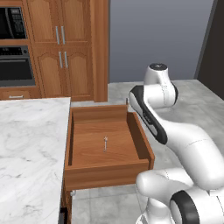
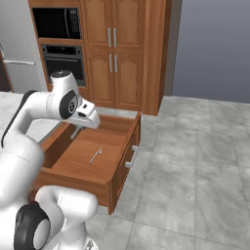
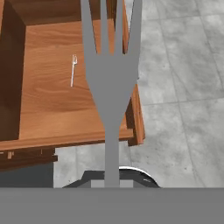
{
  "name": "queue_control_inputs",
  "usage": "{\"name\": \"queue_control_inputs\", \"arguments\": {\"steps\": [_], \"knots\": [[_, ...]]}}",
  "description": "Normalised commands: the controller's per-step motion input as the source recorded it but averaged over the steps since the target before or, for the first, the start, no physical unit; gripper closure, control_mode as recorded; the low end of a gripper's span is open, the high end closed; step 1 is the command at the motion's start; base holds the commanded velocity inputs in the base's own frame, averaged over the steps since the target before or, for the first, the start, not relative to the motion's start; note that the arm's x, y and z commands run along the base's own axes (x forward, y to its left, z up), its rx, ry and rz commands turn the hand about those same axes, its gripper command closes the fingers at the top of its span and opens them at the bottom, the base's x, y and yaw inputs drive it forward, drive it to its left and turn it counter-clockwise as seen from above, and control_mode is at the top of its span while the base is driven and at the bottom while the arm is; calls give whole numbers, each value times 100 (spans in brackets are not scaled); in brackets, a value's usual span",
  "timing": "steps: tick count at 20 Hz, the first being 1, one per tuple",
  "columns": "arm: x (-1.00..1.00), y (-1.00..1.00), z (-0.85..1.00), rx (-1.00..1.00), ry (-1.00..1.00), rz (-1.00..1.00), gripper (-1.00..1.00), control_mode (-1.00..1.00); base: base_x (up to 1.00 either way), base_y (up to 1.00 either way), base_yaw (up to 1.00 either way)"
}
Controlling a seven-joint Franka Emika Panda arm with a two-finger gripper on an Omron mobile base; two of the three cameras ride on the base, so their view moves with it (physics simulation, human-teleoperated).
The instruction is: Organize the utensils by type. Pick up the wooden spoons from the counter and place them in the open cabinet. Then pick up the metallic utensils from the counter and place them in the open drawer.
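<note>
Drawer: the reddish-brown wooden drawer (image 1: 105,144) stands pulled out from under the counter edge, its plain flat bottom and low sides visible from both base views and from the hand view (image 3: 52,87).
Counter: the white marble counter (image 1: 30,144) with grey veins lies to the left of the drawer in the left base view; the part in view carries no utensils.
Small metal spoon: a thin grey metal spoon (image 1: 105,142) lies flat near the middle of the drawer bottom, apart from all four sides; it also shows in the right base view (image 2: 95,156) and in the hand view (image 3: 73,70).
Fork: a grey metal fork (image 3: 110,78) with four tines rises from the bottom of the hand view, handle low and tines pointing away, over the drawer's front right corner and the floor beside it.
Tool: the tool (image 2: 77,131) hangs above the left side of the drawer in the right base view, nearly closed and clamped on the fork's handle.
Arm: the white arm (image 1: 175,135) bends over the right side of the drawer.
Background: tall wooden cabinets (image 2: 114,53) with paired slim handles, a wall oven (image 2: 62,61) and a grey tiled floor (image 2: 195,161).
</note>
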Motion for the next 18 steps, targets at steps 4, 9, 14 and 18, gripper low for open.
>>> {"name": "queue_control_inputs", "arguments": {"steps": [4,9,14,18], "knots": [[73,32,-50,0,15,2,100,-100,0,0,0],[86,21,-71,0,14,6,100,-100,0,0,0],[84,18,-64,0,17,6,100,-100,0,0,0],[69,19,-58,0,14,3,100,-100,0,0,0]]}}
